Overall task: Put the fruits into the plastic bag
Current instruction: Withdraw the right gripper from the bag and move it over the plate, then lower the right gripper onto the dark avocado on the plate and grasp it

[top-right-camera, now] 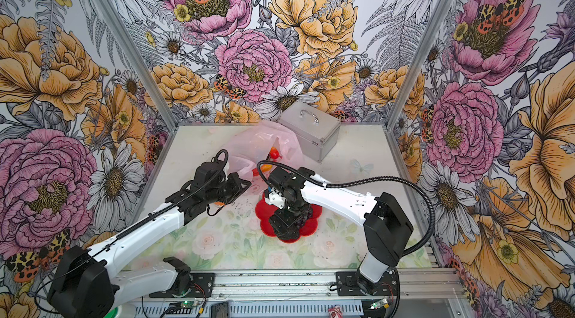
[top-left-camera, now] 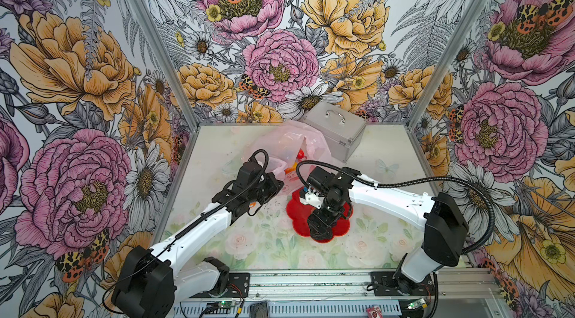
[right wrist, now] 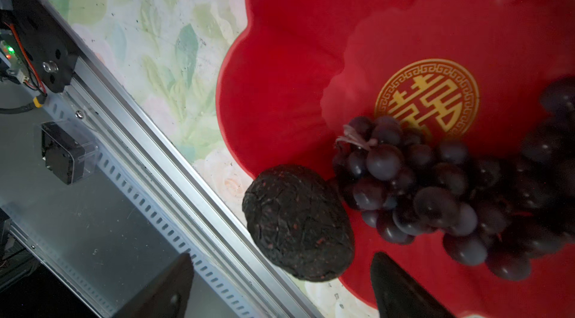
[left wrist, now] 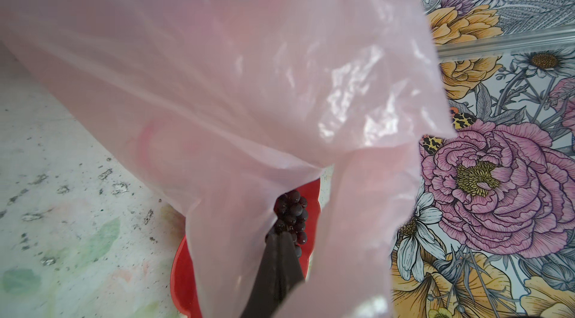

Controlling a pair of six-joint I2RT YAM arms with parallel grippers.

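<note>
Avocado sits between parted jaws of right end effector, on red plate rim; left end effector pinches plastic bag.

The plastic bag is thin, translucent pink film, glossy, its crinkles catching white glints. The grapes look like smooth dark purple plastic with a dull, dusty sheen. The avocado is matt black, rough and cracked, flecked with red. The plate is glossy red plastic bearing a shiny gold emblem. The case is brushed silver metal. The table has a matt printed floral surface speckled with dark marks; the rail beside it is bare ribbed aluminium.
</note>
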